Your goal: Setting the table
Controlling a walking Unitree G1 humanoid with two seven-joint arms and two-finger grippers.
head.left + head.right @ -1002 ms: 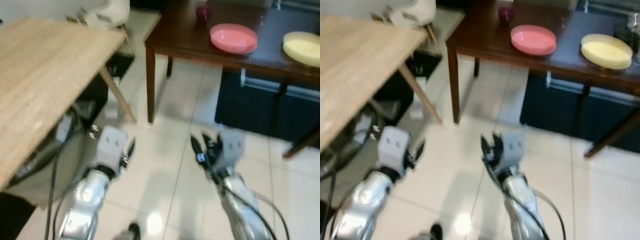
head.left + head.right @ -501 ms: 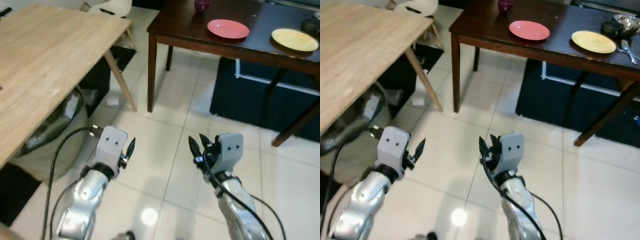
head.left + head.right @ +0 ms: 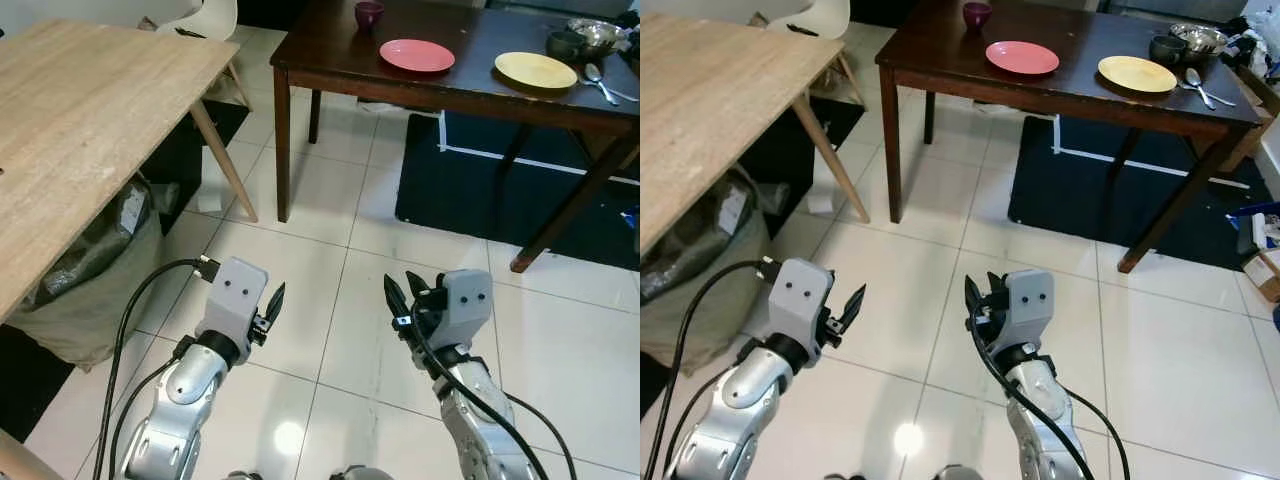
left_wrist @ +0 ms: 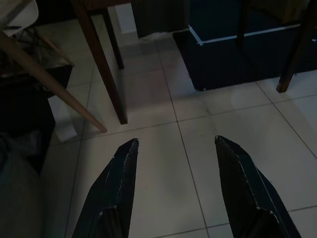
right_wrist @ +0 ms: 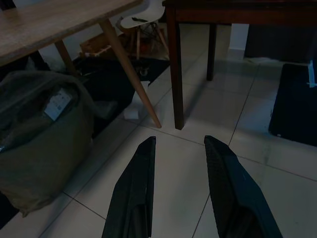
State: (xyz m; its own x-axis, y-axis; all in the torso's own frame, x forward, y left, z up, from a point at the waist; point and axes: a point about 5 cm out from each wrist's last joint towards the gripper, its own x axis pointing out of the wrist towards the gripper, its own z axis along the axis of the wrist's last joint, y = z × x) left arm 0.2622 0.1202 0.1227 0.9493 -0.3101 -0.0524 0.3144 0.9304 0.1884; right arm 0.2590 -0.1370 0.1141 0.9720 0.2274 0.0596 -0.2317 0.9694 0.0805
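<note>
Both sets of fingers spread and empty: left gripper (image 4: 173, 148), right gripper (image 5: 178, 144). Far ahead of the fingertips, pink plate (image 3: 1022, 57) and yellow plate (image 3: 1137, 74) on the dark bench (image 3: 940, 60). Bowls (image 3: 1185, 42) at its far end hard to make out.

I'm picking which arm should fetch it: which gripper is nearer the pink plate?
Right, slightly. The right gripper hangs over the floor almost straight below the pink plate on the dark table; the left gripper is farther off to the left.

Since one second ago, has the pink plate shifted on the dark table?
No. The pink plate sits between the purple cup and yellow plate on the dark table, as before; the camera moved.
</note>
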